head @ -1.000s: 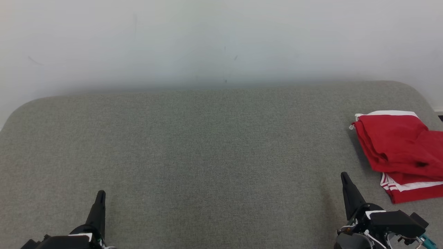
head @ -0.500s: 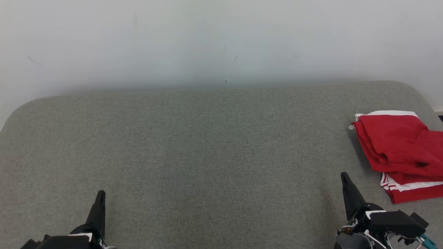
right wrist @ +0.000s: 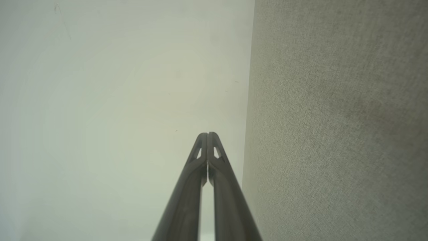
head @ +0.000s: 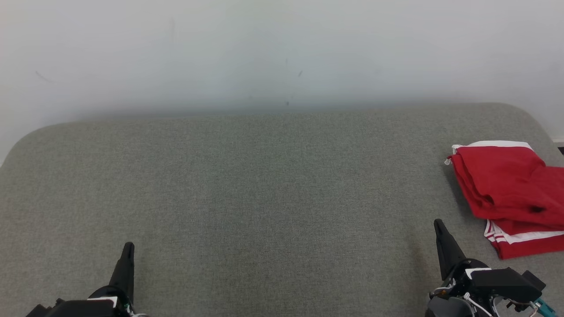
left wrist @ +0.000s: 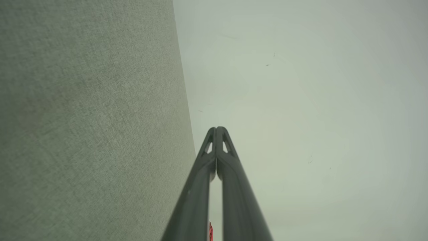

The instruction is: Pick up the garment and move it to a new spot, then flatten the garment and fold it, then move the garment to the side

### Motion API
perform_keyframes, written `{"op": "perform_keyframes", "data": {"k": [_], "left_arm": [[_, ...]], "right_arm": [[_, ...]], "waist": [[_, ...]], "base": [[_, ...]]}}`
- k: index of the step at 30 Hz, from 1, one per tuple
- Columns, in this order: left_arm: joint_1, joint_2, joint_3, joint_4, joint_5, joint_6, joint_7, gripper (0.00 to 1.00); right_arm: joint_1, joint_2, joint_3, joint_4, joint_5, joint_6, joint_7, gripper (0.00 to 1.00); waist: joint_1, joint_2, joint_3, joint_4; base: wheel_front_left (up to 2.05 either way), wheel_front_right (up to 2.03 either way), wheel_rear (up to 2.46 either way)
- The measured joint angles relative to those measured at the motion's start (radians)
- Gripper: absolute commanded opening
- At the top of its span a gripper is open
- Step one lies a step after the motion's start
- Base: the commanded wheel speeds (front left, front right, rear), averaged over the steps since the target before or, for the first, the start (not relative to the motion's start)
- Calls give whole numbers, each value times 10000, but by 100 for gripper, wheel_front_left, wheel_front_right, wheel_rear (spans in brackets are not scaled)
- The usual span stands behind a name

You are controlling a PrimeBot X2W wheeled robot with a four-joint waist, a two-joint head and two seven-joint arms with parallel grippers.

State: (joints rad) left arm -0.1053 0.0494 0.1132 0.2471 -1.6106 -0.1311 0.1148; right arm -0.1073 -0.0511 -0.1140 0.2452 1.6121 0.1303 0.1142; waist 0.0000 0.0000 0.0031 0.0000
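Folded red garment [head: 506, 189] lay just ahead and right of the right claw [head: 438, 224].
It and the left claw [head: 128, 245] were pinched shut, empty. The garment looked soft, light, floppy; its near white-striped edge seemed the best hold.

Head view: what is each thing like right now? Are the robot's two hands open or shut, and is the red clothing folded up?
garment: folded, lying at the right side of the grey surface, held by nothing.
left gripper: shut, empty, over the near left of the surface.
right gripper: shut, empty, beside the garment but apart from it.
grey surface: flat, bearing the garment.
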Motion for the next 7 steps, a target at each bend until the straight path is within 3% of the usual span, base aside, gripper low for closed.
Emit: {"op": "perform_keyframes", "data": {"k": [7], "left_arm": [[-1,0,4,0,0,0,0,0]], "right_arm": [[0,0,-2,4,0,0,0,0]], "waist": [[0,0,0,0]], "base": [[0,0,0]]}}
